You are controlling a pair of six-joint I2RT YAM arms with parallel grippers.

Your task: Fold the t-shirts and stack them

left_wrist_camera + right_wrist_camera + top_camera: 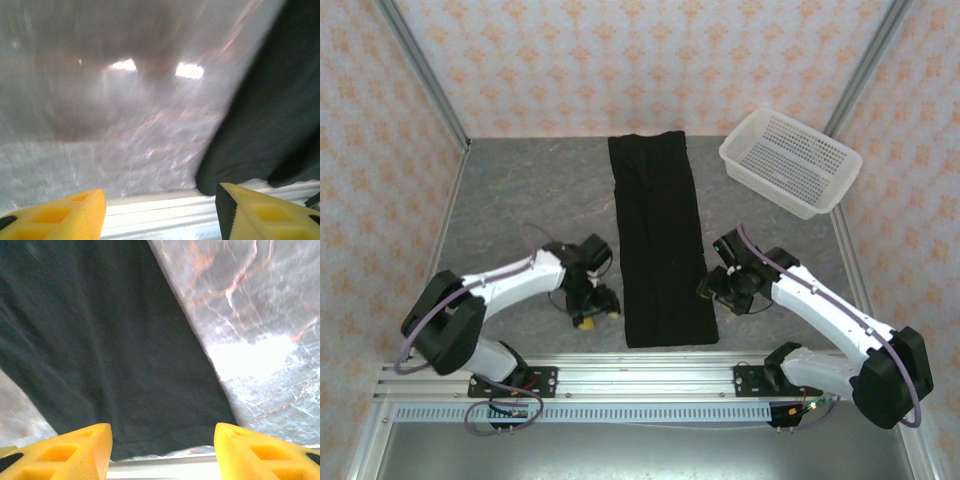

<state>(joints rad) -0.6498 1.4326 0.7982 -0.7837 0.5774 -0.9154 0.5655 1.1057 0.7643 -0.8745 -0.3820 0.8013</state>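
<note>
Down the middle of the table (520, 200) lies the black t-shirt (658, 240), folded into a long narrow strip. It runs from the far wall to just short of the metal rail (650, 378) at the near edge. Only plain black cloth shows.

The left pincer (598, 316) sits low over the table just left of the strip's near end, apart from the cloth. In the left wrist view its yellow fingers (55, 217) stand wide apart with nothing between them. The shirt's near corner (270, 100) lies ahead and to the right, beyond the right-hand finger.

The right pincer (712, 288) is at the strip's right edge, near its near end. Whether it touches the cloth I cannot tell from above. In the right wrist view its fingers (60, 452) are also spread wide and hold nothing. The cloth (115, 340) fills the space ahead between them, its hem beside the rail.

The left arm (505, 282) folds out to the left, its forearm reaching right toward the shirt. The right arm (830, 310) mirrors it, elbow out right, forearm angled up and left.

A white perforated basket (790, 160) sits at the far right corner, well apart from the shirt.
</note>
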